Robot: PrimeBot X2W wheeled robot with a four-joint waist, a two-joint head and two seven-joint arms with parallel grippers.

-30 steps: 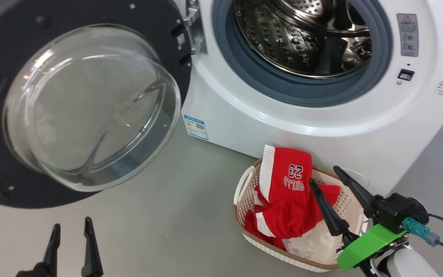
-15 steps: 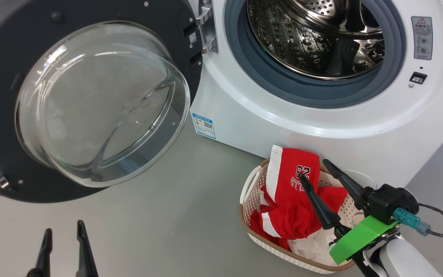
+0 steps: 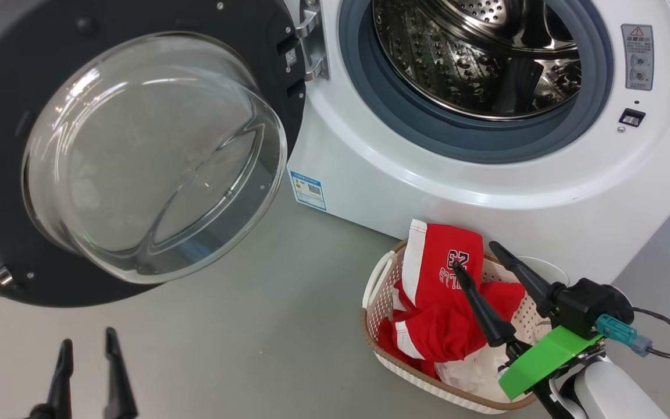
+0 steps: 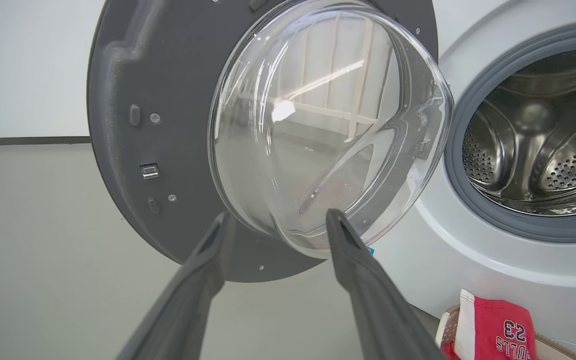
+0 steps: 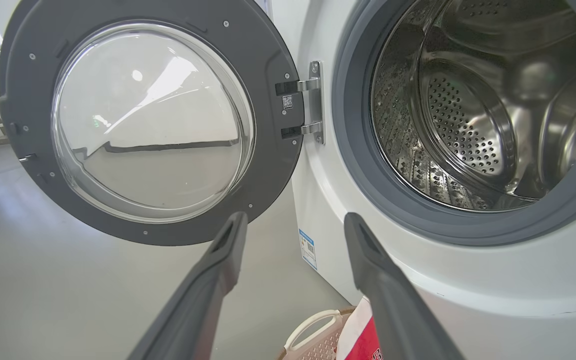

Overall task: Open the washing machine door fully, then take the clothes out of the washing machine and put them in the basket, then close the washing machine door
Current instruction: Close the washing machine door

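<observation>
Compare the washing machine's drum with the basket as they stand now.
The drum is shiny steel; the basket is cream plastic with a brown rim. The drum looks bare inside; the basket holds the red clothes. The drum sits in the washing machine; the basket stands on the floor in front of it. Both have perforated walls.

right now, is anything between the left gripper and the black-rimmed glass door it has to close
Nothing visible: bare grey floor lies between the open left gripper and the black-rimmed round glass door. The cream perforated basket sits aside.
</observation>
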